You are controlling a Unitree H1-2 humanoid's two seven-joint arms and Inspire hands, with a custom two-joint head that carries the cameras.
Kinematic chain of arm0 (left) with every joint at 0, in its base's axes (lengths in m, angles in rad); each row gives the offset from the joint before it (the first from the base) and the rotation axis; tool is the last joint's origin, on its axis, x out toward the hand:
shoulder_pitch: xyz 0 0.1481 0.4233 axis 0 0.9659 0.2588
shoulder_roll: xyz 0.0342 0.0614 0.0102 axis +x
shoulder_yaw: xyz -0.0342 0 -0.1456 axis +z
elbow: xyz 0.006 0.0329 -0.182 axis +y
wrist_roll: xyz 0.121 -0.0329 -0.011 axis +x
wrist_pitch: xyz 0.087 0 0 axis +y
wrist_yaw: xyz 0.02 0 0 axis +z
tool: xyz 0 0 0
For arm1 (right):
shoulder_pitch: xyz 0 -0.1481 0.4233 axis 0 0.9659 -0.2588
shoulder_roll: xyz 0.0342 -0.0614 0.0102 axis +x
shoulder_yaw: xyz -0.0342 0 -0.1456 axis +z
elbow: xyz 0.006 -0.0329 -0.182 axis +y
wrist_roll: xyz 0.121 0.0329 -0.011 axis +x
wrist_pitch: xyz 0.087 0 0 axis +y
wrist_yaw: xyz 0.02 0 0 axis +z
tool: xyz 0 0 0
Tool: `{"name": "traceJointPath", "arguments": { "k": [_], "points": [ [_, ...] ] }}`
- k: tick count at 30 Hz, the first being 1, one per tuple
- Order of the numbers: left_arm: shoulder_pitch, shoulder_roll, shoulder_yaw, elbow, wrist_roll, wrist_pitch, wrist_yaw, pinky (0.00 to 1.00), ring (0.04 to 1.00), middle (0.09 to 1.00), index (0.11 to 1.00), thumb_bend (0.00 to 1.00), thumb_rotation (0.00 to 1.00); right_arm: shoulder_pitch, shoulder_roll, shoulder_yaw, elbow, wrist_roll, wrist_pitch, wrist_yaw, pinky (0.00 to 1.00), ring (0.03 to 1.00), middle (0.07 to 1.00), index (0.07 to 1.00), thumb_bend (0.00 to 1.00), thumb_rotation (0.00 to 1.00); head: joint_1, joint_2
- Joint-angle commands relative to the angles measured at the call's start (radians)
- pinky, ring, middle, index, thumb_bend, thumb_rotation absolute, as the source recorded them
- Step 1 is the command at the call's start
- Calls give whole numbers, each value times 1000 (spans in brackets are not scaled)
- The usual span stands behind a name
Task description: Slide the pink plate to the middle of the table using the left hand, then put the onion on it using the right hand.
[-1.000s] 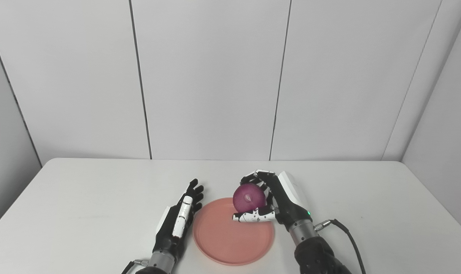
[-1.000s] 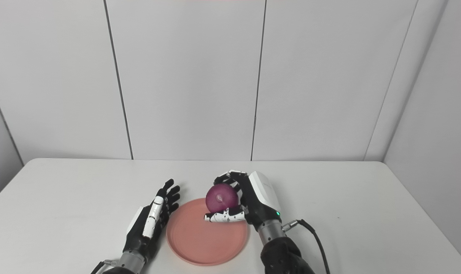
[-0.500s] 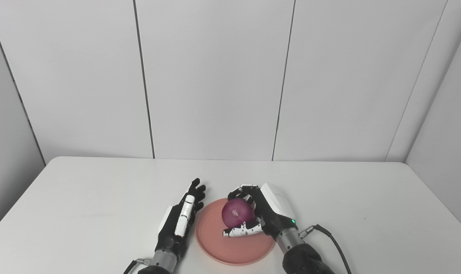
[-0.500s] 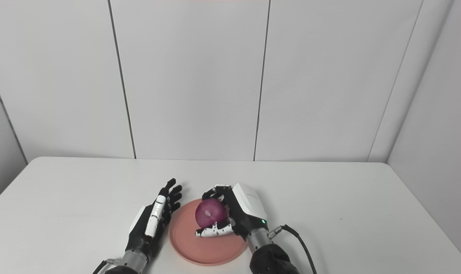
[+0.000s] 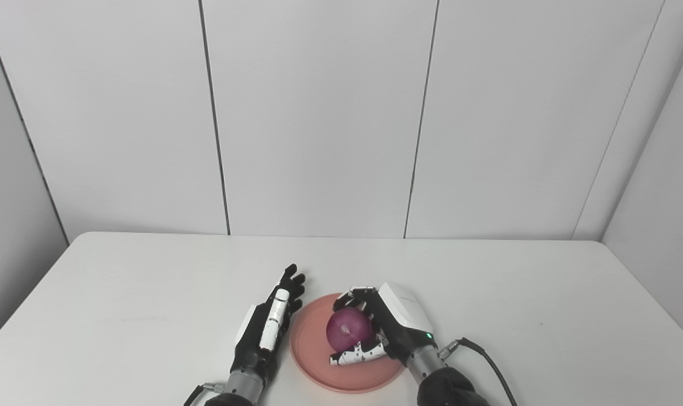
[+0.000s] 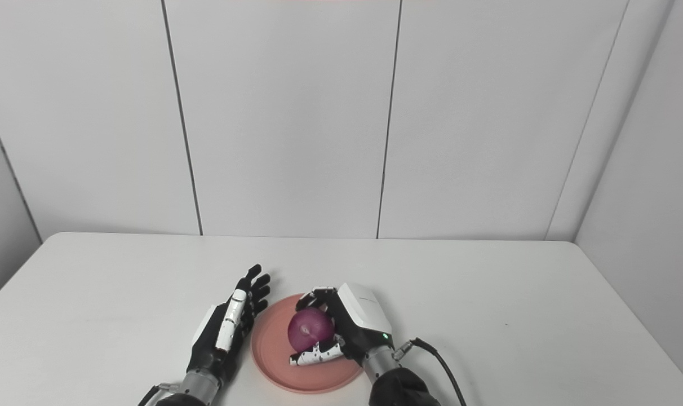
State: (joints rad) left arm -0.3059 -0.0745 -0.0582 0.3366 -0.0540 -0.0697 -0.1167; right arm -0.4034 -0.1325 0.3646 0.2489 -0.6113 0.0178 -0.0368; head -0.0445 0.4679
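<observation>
Left eye view shows the round, shallow pink plate (image 5: pixel 341 363) lying near the table's (image 5: pixel 122 293) middle, so the slide looks done; the right hand (image 5: pixel 384 330) cups the smooth, glossy red onion (image 5: pixel 350 330) low over the plate, fingers curled around it, release not yet made. Just beside the plate's left rim, the left hand (image 5: pixel 265 332) rests empty with straight, slightly parted fingers.

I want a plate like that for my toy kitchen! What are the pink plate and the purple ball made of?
The pink plate looks like matte plastic: one even colour, a thin rim, no shine. It could be something else. The ball is a red onion, with smooth, slightly glossy purple skin, held in the right hand.
</observation>
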Motion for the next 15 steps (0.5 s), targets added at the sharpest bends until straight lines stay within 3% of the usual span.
{"name": "traceJointPath", "arguments": {
  "k": [1, 5, 7, 9, 12, 14, 15],
  "points": [
    [-30, -1, -3, -11, -1, -28, -2, 955, 957, 952, 948, 592, 1000, -40, 1, -12, -49, 8, -21, 3, 327, 390, 464, 541, 507, 0, 1, 1],
    [-29, -2, 0, -13, -6, -23, -4, 955, 958, 951, 947, 590, 1000, -28, 1, -20, -57, 7, -22, -3, 367, 405, 475, 537, 509, 0, -4, 0],
    [-28, -2, 0, -14, -7, -25, -6, 955, 958, 950, 947, 590, 1000, -22, -2, -21, -63, 1, -26, -7, 397, 468, 466, 519, 515, 0, -4, 0],
    [-28, -1, -1, -14, -5, -27, -6, 954, 957, 951, 947, 594, 1000, -18, -7, -21, -74, -5, -27, -7, 451, 528, 561, 499, 505, 106, -5, 2],
    [-29, -2, -2, -14, -3, -27, -6, 951, 956, 949, 947, 594, 1000, -12, -15, -21, -96, -13, -35, -4, 524, 599, 632, 496, 502, 149, -5, 2],
    [-29, -1, -3, -14, -2, -27, -7, 949, 955, 950, 948, 594, 1000, -8, -21, -19, -105, -16, -45, -6, 587, 661, 689, 646, 562, 398, -4, 2],
    [-29, -1, -4, -13, 1, -27, -5, 949, 955, 950, 949, 594, 1000, -7, -28, -15, -106, -20, -66, -14, 596, 671, 697, 667, 570, 433, -4, 2]
  ]
}}
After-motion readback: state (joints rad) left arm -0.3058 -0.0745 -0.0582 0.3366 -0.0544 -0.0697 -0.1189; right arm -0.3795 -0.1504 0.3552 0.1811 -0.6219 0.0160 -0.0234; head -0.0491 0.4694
